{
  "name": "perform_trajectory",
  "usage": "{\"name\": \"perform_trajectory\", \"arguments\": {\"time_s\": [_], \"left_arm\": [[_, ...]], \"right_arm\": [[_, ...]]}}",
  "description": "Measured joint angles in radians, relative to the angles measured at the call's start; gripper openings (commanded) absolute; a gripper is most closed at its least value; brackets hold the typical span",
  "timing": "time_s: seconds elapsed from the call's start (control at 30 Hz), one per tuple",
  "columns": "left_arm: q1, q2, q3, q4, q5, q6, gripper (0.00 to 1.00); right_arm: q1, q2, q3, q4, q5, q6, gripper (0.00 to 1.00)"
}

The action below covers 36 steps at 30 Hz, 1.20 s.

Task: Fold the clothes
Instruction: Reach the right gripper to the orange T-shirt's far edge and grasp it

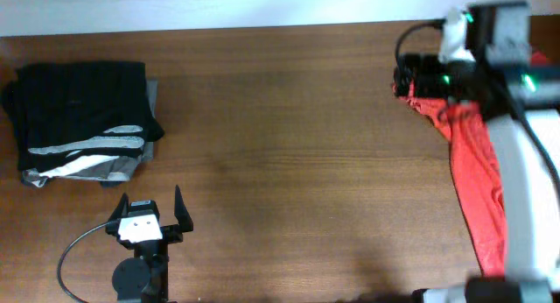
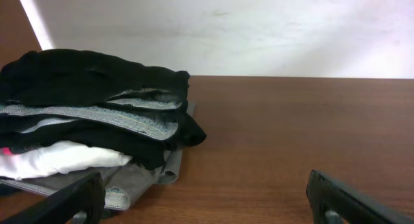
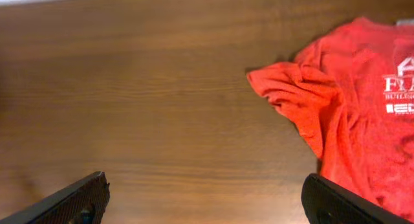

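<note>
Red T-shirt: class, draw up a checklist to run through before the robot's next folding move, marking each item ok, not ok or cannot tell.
1. Right gripper open and empty: ok.
2. Left gripper open and empty: ok.
3. T-shirt lying flat: not ok, sleeve bunched.
4. T-shirt wholly on the table: cannot tell, right arm hides part.
5. Folded pile apart from T-shirt: ok.

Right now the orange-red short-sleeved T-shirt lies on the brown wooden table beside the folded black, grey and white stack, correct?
Not beside: the overhead view shows the orange-red T-shirt at the right of the table, the folded stack at its left.
</note>
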Motion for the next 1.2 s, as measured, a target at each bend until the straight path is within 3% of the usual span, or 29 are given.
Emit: {"name": "perform_trajectory", "arguments": {"time_s": [0.07, 0.17, 0.27, 0.37, 0.4, 0.47, 0.8, 1.2], "left_arm": [[0.000, 0.000, 0.000, 0.000, 0.000, 0.000, 0.99], [0.000, 0.000, 0.000, 0.000, 0.000, 0.000, 0.99], [0.000, 0.000, 0.000, 0.000, 0.000, 0.000, 0.99], [0.000, 0.000, 0.000, 0.000, 0.000, 0.000, 0.99], [0.000, 0.000, 0.000, 0.000, 0.000, 0.000, 0.99], [0.000, 0.000, 0.000, 0.000, 0.000, 0.000, 0.99], [0.000, 0.000, 0.000, 0.000, 0.000, 0.000, 0.99], [0.000, 0.000, 0.000, 0.000, 0.000, 0.000, 0.99]], "right_arm": [[-0.039, 0.101, 0.018, 0.023, 0.002, -0.017, 0.98], [-0.095, 0.205, 0.019, 0.055, 0.003, -0.032, 0.81], [-0.136, 0.274, 0.019, 0.093, 0.007, -0.047, 0.71], [-0.164, 0.336, 0.021, 0.137, 0.011, -0.076, 0.43], [-0.168, 0.361, 0.023, 0.153, 0.016, -0.094, 0.29], [-0.168, 0.406, 0.026, 0.184, 0.018, -0.109, 0.16], [-0.166, 0.619, 0.026, 0.334, 0.018, -0.135, 0.13], [-0.164, 0.724, 0.038, 0.331, -0.009, -0.137, 0.11]]}}
